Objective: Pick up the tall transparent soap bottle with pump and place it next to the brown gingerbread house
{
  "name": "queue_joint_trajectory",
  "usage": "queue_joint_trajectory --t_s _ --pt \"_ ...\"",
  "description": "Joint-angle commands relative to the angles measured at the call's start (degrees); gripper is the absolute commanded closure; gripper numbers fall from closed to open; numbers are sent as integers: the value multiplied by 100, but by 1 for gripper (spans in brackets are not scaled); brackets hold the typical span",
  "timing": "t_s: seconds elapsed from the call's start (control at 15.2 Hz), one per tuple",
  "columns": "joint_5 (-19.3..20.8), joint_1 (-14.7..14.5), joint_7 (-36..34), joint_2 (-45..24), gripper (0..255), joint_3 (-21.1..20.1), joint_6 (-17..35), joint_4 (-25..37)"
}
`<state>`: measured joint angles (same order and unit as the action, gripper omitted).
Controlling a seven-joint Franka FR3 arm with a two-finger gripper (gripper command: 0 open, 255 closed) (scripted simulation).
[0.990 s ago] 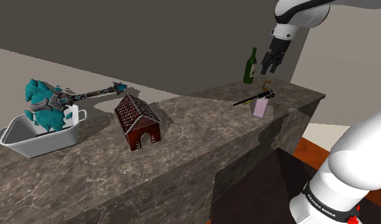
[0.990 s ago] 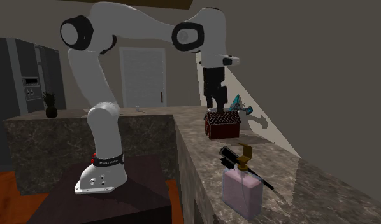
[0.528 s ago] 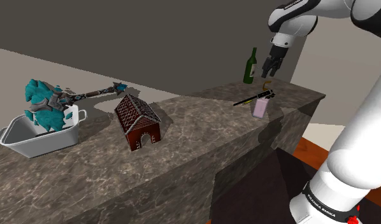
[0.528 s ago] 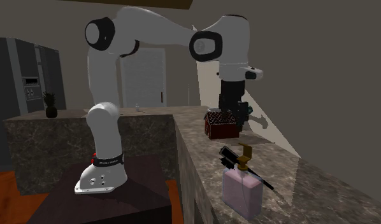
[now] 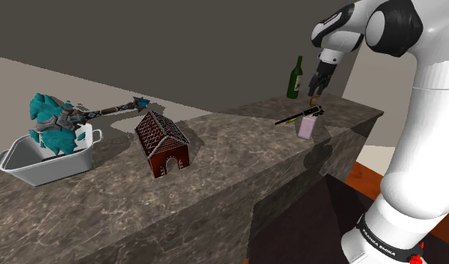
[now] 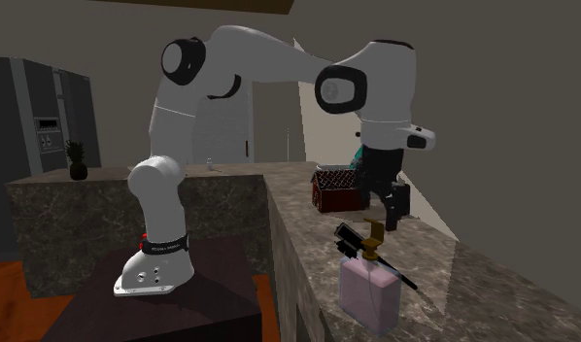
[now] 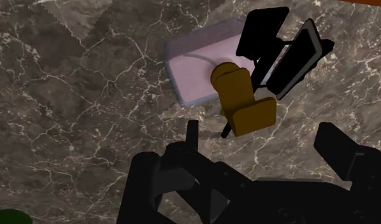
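The soap bottle (image 5: 307, 127) is a pale pink, see-through square flask with a brown-gold pump, standing upright near the counter's end at the shoulder view's right. My black gripper (image 5: 315, 91) hangs open just above it, fingers pointing down and touching nothing. From the second exterior view the gripper (image 6: 388, 219) sits just above and behind the bottle (image 6: 369, 293). Looking along the gripper (image 7: 246, 156), the pump head (image 7: 243, 98) lies just ahead of the gap between the fingers, over the bottle body (image 7: 195, 70). The brown gingerbread house (image 5: 163, 142) stands mid-counter, well away from the bottle.
A black stick-like object (image 5: 294, 116) lies across the bottle's top. A green wine bottle (image 5: 295, 78) stands behind my gripper. A white tub (image 5: 43, 166) holding a teal object sits at the counter's far end. The marble counter (image 5: 238, 150) drops off just past the soap bottle.
The arm has swung the gripper toward the soap bottle and lowered it. It now hangs right over the pump. Nothing on the counter moved.
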<state>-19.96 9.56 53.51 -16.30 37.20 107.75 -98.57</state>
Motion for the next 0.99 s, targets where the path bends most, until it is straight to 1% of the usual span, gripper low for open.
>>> queue_joint_trajectory --t_s 0.0,0.26,0.73,0.79,0.92 --pt "-46 -3 34 -48 0 -21 130 -93" --pt "-118 -20 82 -119 0 -57 370 -279" --pt "-117 -20 82 -119 0 -56 368 -278" --pt "-117 -20 82 -119 255 -56 368 -278" --pt "-117 -20 82 -119 255 -56 368 -278"
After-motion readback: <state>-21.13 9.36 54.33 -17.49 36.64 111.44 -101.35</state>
